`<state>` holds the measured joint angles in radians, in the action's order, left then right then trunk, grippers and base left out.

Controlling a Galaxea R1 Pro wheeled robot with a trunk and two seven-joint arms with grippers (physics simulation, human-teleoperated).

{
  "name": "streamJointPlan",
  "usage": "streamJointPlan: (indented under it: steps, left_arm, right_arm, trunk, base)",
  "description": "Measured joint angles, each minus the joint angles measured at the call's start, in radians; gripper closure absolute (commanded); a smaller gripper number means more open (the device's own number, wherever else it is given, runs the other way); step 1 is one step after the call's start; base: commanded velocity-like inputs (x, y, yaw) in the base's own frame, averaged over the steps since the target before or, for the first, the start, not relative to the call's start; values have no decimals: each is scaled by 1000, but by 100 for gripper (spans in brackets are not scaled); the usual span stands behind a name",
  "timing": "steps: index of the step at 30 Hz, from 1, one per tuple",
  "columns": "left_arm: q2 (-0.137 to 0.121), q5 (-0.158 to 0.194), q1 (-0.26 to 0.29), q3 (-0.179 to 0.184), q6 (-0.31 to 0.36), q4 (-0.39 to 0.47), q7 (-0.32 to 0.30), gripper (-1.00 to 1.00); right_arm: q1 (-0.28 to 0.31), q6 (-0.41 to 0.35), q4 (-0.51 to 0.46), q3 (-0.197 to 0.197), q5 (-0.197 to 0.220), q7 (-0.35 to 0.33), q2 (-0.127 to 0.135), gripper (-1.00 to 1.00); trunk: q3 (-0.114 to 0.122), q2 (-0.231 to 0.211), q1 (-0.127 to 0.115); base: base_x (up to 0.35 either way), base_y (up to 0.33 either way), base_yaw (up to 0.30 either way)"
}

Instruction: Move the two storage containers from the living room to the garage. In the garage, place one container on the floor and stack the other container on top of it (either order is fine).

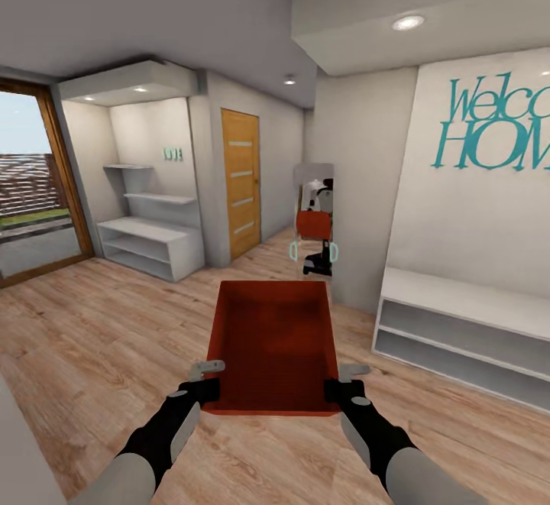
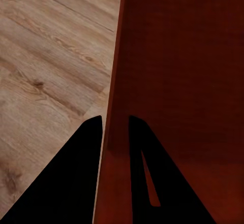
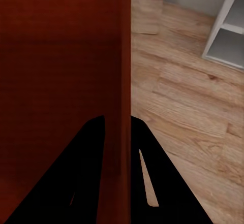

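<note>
One orange-red storage container point(image 1: 276, 341) hangs level in front of me above light wood planks. My left gripper point(image 1: 205, 390) is shut on its near left wall and my right gripper point(image 1: 342, 390) is shut on its near right wall. In the left wrist view the fingers of the left gripper point(image 2: 116, 125) straddle the container point(image 2: 178, 56) wall. The right wrist view shows the right gripper point(image 3: 118, 122) clamped the same way on the container point(image 3: 61, 56). The garage and its concrete floor are out of view.
An orange-wood door point(image 1: 241, 182) with narrow glass slits stands shut ahead on the left. A mirror point(image 1: 314, 218) beside it reflects me. A white bench point(image 1: 466, 337) lines the right wall, a white shelf unit point(image 1: 149, 245) the left, next to a wood-framed glass door point(image 1: 30, 184).
</note>
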<state>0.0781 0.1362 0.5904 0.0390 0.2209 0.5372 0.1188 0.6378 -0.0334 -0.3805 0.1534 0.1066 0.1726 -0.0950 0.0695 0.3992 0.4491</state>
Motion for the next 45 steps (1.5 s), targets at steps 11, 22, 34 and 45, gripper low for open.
streamJointPlan:
  steps: [11,22,34,45]
  left_arm:
    - [2,-4,0,-3,0,1,0,100]
    - [2,-5,0,-4,0,1,0,100]
    - [0,-1,0,-1,0,1,0,100]
    - [1,-1,0,-1,0,1,0,100]
  right_arm:
    - [0,1,-1,3,3,-1,2,100]
    - [0,1,-1,4,4,-1,2,100]
    - [0,-1,-1,3,1,0,1,100]
    - [0,0,-1,3,2,0,1,100]
  trunk:
    - [0,0,0]
    - [0,0,0]
    - [0,0,0]
    - [0,0,0]
  base:
    - [322,0,5]
    - [322,0,0]
    - [322,0,126]
    - [322,0,261]
